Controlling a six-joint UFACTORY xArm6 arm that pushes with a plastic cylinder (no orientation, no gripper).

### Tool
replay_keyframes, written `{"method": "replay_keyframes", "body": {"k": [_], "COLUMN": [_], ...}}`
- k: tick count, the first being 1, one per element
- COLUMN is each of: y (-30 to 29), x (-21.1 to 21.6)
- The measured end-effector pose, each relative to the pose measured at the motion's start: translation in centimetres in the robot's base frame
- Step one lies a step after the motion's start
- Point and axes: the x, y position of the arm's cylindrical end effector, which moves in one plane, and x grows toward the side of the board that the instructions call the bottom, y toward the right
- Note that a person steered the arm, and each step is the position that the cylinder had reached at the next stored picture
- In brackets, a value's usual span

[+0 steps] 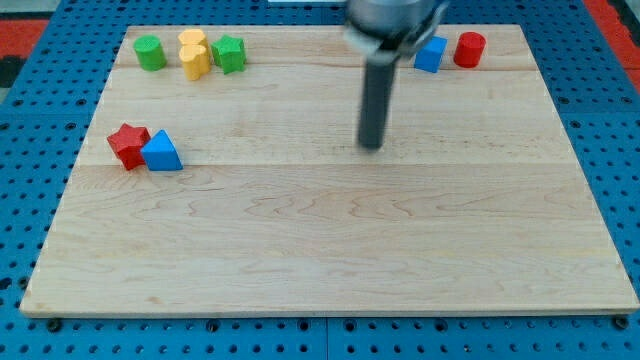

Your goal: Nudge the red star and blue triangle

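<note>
The red star [127, 144] lies near the board's left edge, touching the blue triangle [161, 152] on its right. My tip [372, 146] stands on the board near the middle, far to the right of both blocks, touching none. The dark rod rises from it toward the view's top.
A green cylinder [150, 52], a yellow block [194, 53] and a green star-like block [229, 53] sit at the top left. A blue cube [431, 54] and a red cylinder [469, 49] sit at the top right. The wooden board [320, 250] lies on blue pegboard.
</note>
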Motion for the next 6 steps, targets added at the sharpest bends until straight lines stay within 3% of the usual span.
{"method": "replay_keyframes", "body": {"k": [1,2,3,5,6], "y": [-15.4,-28.9,-29.9,-16.9,-13.7], "x": [3.7,1.1,-0.9,-2.0,-3.7]}}
